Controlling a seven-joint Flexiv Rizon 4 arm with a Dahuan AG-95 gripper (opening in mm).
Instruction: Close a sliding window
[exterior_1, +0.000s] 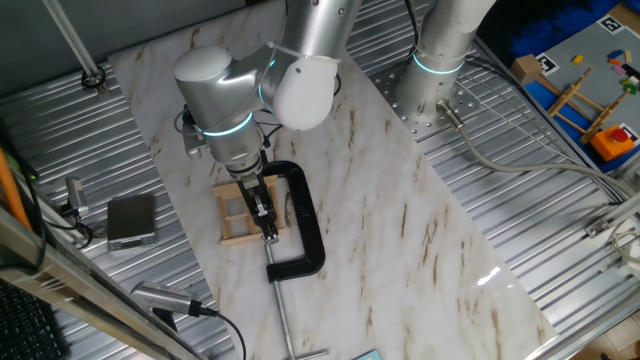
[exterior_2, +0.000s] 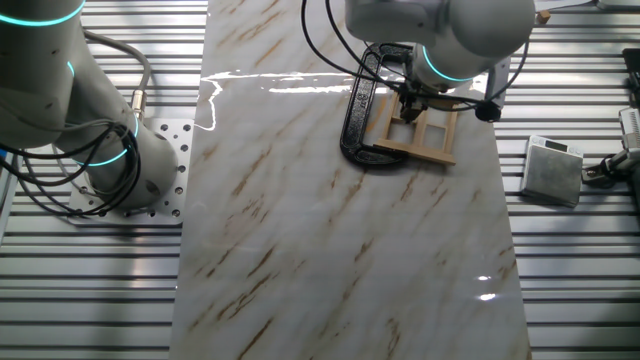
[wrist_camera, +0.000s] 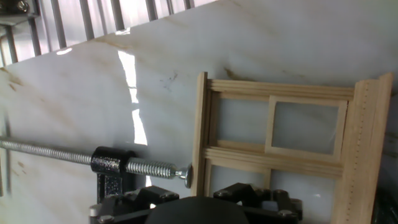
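The sliding window (exterior_1: 238, 212) is a small light-wood frame with crossbars, lying flat on the marble board. It also shows in the other fixed view (exterior_2: 432, 133) and fills the right of the hand view (wrist_camera: 280, 152). A black C-clamp (exterior_1: 303, 215) grips its edge, and the clamp's screw pad (wrist_camera: 185, 175) presses the frame's left side. My gripper (exterior_1: 266, 222) points down over the frame, near the edge on the clamp's side, with its fingers close together. The hand view shows only the gripper body (wrist_camera: 193, 208), so its jaws are hidden there.
A grey box (exterior_1: 131, 220) sits on the ribbed metal table left of the board, also in the other fixed view (exterior_2: 553, 170). A second arm's base (exterior_1: 440, 60) stands at the back. A wooden ladder-like rack (exterior_1: 580, 100) lies far right.
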